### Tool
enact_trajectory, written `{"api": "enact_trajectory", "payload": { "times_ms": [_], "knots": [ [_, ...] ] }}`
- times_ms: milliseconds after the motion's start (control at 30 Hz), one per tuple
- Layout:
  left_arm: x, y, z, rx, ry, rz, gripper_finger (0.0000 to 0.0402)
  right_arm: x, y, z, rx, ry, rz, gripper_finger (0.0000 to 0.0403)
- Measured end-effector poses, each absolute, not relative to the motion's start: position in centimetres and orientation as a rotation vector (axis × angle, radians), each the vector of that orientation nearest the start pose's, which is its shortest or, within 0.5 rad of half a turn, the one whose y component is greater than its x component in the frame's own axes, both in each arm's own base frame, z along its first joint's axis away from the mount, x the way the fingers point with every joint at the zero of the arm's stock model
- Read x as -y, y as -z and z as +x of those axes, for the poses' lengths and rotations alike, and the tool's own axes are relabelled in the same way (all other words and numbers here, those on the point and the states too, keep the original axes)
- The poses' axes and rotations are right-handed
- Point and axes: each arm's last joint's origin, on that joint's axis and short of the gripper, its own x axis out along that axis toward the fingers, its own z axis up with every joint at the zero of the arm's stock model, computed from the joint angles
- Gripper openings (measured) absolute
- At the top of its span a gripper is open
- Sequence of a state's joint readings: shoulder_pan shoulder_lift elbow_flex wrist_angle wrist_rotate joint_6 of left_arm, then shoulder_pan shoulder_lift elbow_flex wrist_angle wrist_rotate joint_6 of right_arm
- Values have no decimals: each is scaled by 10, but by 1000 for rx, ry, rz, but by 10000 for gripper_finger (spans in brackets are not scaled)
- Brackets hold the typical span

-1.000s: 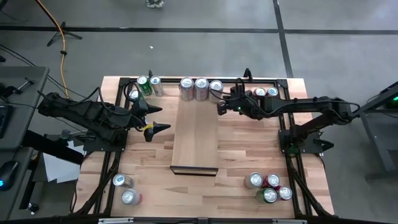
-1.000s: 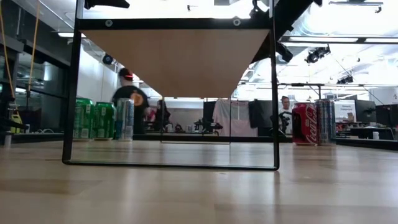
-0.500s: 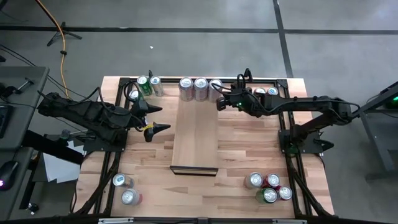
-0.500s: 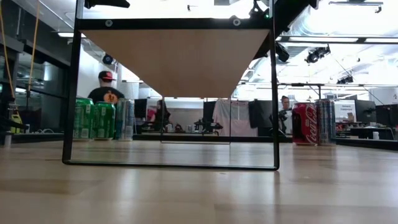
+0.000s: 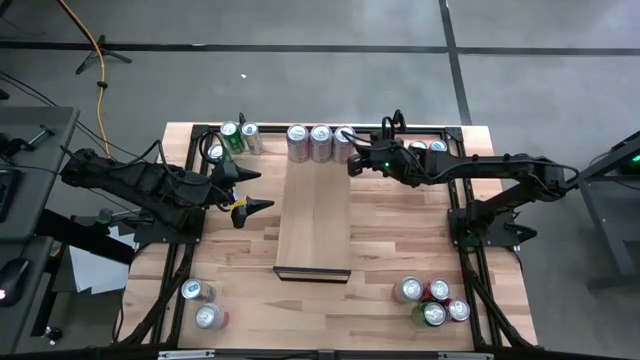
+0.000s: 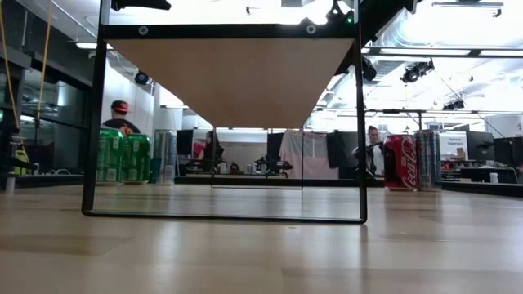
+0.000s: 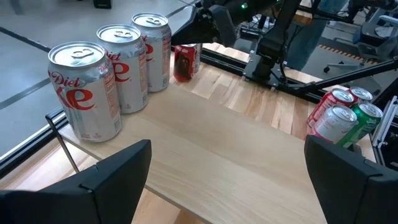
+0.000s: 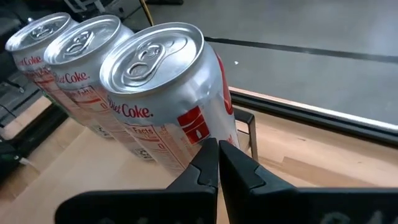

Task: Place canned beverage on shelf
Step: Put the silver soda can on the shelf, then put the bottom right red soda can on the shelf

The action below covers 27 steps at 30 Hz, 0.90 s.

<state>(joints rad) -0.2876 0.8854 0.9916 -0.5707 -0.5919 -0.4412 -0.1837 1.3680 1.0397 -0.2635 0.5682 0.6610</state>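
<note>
Diet Coke can [image 8: 163,93] stands upright on the shelf [image 5: 314,215], just ahead of your pinched, empty right gripper [image 8: 217,163].
You look to be nudging this third can into line beside two others [image 5: 309,142] at the far end; next, back the fingertips off without tipping it. Your left gripper [image 5: 248,190] waits wide apart, holding nothing, well off to the side.

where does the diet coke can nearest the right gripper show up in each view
High view: can at the shelf's far end, rightmost of three.
Low view: not visible.
Left wrist view: farthest can in the row.
Right wrist view: nearest can, just past the shut right gripper.
Shared landmark: the three-can row.
</note>
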Motion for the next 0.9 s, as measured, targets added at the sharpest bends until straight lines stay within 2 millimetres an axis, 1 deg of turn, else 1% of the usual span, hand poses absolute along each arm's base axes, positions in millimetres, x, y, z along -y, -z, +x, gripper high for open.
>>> {"api": "enact_trajectory", "payload": {
  "times_ms": [67,167,267,367,500,600,633,700,900],
  "knots": [
    [33,-352,170,-347,-384,-233,351,69,-289,285,-347,889,472,0],
    [33,-353,168,-343,-377,-237,351,67,-293,277,-392,869,438,0],
    [32,-356,164,-328,-373,-244,351,63,-302,262,-433,841,408,0],
    [30,-360,159,-305,-365,-241,351,56,-317,244,-437,788,387,0],
    [26,-372,157,-201,-349,-232,351,43,-340,222,-373,626,401,0],
    [21,-376,160,-108,-303,-213,351,32,-355,213,-306,472,424,0],
    [19,-374,162,-77,-287,-211,351,29,-359,210,-286,434,428,0],
    [15,-362,166,-14,-256,-228,351,21,-366,207,-251,365,430,0],
    [5,-311,174,157,-186,-407,351,6,-370,204,-243,278,388,0]
  ]
}}
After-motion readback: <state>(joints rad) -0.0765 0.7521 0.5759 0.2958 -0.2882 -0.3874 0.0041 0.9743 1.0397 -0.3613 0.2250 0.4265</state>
